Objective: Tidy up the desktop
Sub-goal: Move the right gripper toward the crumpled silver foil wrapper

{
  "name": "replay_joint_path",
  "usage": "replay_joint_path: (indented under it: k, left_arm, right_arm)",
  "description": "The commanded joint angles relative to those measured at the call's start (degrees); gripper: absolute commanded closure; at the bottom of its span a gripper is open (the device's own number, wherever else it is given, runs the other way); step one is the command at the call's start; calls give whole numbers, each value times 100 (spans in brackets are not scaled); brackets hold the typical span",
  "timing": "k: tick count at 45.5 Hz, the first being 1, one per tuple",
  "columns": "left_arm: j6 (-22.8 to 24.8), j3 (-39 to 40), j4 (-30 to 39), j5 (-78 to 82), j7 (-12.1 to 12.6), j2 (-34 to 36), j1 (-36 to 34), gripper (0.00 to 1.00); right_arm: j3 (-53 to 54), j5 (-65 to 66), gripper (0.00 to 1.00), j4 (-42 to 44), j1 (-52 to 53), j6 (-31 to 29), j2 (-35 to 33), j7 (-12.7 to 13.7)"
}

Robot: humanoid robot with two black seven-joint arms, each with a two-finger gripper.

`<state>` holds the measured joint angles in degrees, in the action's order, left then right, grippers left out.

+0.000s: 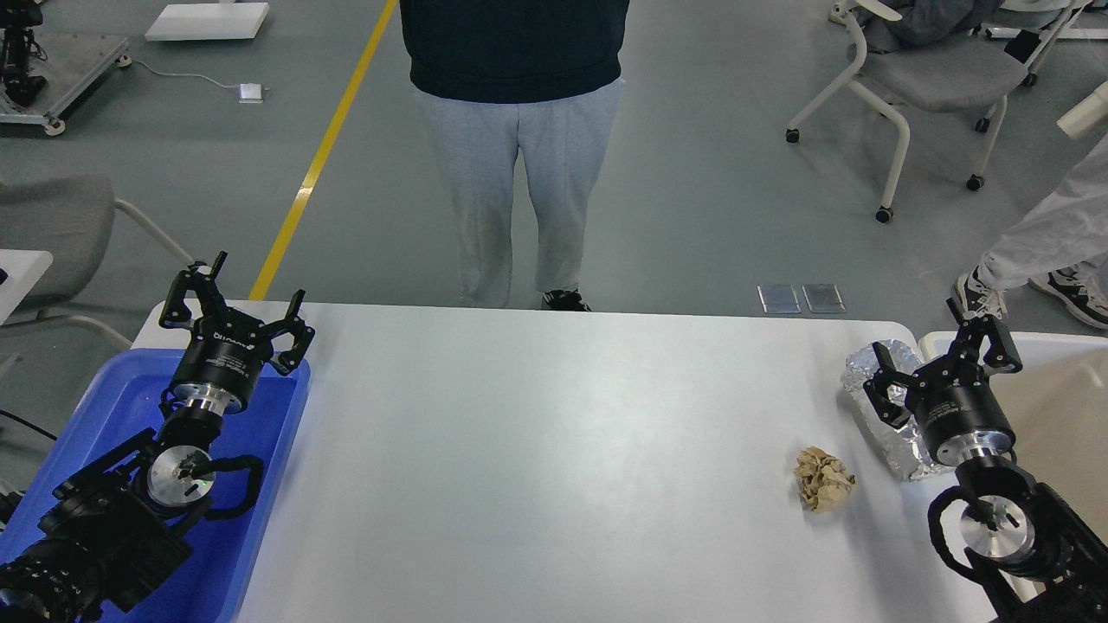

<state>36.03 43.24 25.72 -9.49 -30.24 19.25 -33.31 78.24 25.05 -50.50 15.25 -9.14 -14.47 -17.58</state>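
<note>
Two loose items remain on the desktop [554,450], both at the right of the frame: a crumpled brown paper ball [823,478] lying free on the white surface, and a crinkled foil lump [892,407] at the right edge, partly behind the right gripper [939,368]. The rest of the white top, which spans the lower centre of the frame, shows bare. Judgement: tidying is late-stage but unfinished; those two pieces are left.

Containers: blue tray [286,433] at lower left, overlapping the desktop's left edge; beige bin [1065,415] with a white rim at far right, just past the foil. Contents of neither can be read, since the arms cover much of them.

Right arm: enters from the lower right corner, wrist angled up-frame, fingers spread and released, over or against the foil; actual contact cannot be told. It grasps nothing that I can see.

Left arm: enters from the lower left, over the blue tray. Left gripper [234,307] sits at the tray's upper end, fingers splayed apart, empty.

A person in grey trousers [519,190] stands at the desktop's far edge, top centre. Office chairs [917,78] at upper right.
</note>
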Motion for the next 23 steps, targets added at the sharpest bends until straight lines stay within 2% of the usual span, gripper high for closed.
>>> replay_joint_path:
  k: [1, 23]
  left_arm:
    - [0, 0, 3, 0, 0, 0, 0, 0]
    - [-8, 0, -6, 0, 0, 0, 0, 0]
  right_arm:
    - [-2, -9, 0, -4, -22, 0, -3, 0]
    - [-19, -9, 0, -12, 13, -9, 6, 0]
